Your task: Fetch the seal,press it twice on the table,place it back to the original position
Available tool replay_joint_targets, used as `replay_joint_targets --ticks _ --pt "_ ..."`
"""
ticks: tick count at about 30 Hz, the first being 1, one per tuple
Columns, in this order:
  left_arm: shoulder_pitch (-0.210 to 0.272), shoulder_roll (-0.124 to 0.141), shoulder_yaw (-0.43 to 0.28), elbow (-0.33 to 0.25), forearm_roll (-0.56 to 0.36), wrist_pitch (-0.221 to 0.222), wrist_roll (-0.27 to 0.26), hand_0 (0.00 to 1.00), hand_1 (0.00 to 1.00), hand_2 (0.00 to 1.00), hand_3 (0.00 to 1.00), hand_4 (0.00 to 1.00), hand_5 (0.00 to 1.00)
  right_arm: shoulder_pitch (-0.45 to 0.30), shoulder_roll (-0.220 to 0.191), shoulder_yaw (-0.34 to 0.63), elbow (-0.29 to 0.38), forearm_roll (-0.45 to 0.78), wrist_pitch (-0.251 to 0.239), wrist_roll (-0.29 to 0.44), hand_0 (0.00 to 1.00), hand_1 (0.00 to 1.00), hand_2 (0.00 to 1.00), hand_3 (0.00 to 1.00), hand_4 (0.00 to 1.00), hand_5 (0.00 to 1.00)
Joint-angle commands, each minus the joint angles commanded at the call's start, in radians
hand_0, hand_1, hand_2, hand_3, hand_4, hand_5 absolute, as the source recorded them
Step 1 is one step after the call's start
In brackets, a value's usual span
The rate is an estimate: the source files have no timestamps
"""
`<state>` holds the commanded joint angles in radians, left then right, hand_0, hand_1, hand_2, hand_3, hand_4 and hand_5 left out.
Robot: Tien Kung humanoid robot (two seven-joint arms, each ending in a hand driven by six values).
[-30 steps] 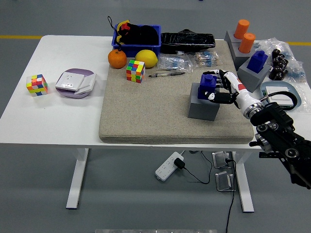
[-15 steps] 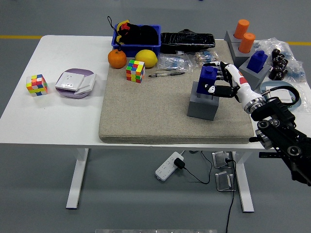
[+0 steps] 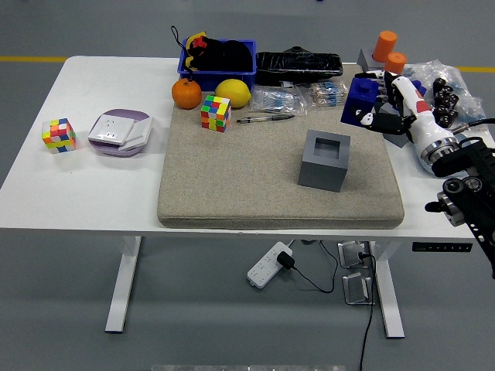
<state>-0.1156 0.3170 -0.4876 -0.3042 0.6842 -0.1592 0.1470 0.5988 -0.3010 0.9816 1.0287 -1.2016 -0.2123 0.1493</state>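
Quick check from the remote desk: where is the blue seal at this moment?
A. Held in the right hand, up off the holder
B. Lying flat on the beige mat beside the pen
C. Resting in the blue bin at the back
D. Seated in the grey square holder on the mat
A: the right hand has its fingers closed around the blue block-shaped seal, held near the mat's far right corner, while the grey square holder shows an empty recess.
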Motion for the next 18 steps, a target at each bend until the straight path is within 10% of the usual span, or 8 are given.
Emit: replay_joint_targets --ticks 10,18 --pt "0.001 -0.003 -0.004 0.001 0.003 0.0 0.0 0.821 0.798 0.764 0.815 0.751 0.302 -0.091 -0.059 0.047 -0.021 -0.001 0.003 -0.005 0.532 0.399 0.413 0.445 0.55 0.002" --pt "0.0 -0.004 -0.004 0.0 0.005 0.0 0.0 0.821 0.796 0.764 0.815 0.751 0.302 -0.135 -0.029 0.049 -0.048 0.004 0.001 0.008 0.531 0.398 0.413 0.446 0.55 0.002"
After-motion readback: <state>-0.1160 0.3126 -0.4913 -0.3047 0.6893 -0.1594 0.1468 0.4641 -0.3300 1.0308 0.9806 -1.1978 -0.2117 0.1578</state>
